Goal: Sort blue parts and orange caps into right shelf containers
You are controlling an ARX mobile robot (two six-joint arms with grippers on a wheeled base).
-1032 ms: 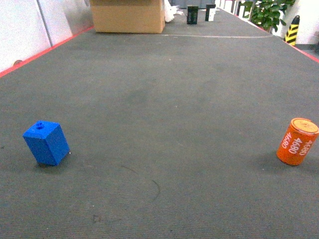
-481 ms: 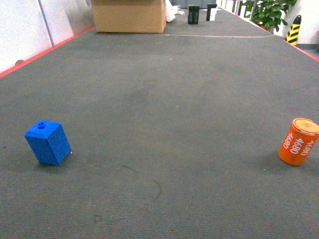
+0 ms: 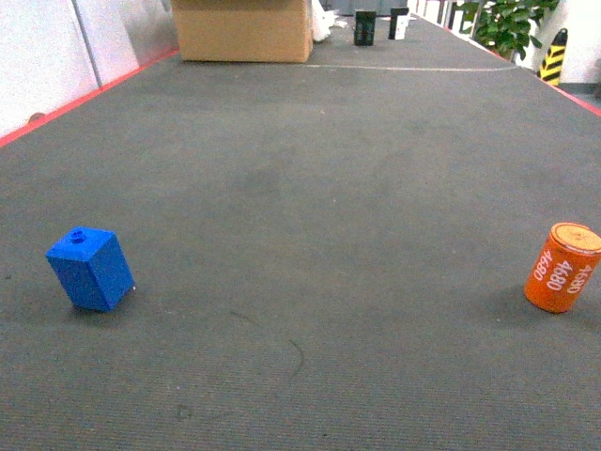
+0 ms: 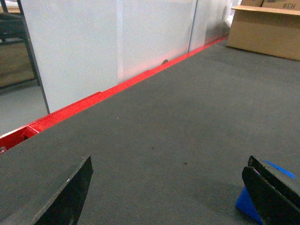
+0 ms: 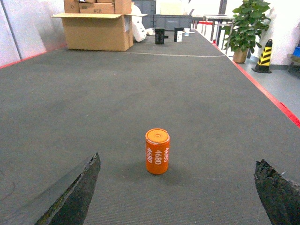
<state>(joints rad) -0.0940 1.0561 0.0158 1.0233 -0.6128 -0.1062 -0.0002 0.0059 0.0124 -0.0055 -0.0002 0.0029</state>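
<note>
The orange cap point(image 5: 157, 151) stands upright on the grey carpeted floor point(image 3: 310, 188), white "4680" on its side; in the head view it sits at about 3 o'clock, near the right edge, while the blue part point(image 3: 90, 269), a small block with a stud on top, stands upright at about 9 o'clock, well apart from it. The right end effector point(image 5: 178, 197) is released, its two dark fingers spread wide with the cap ahead and between them, not touching; the left end effector point(image 4: 171, 197) is likewise spread, the blue part just showing behind its right finger.

The likely trouble: the cap is a light cylinder, so a finger nudging its side on approach could topple it and send it rolling; the blue part stands flat on its base, but an off-centre pinch could twist it out of the fingers.

No blue crates are clearly visible in any view, and only part of a dark shelf rack shows at the left edge of the left wrist view, so their contents cannot be told; at 12 o'clock stands only a cardboard box point(image 3: 242, 30), its inside hidden; a potted plant point(image 5: 245, 28) stands toward 1 o'clock.
</note>
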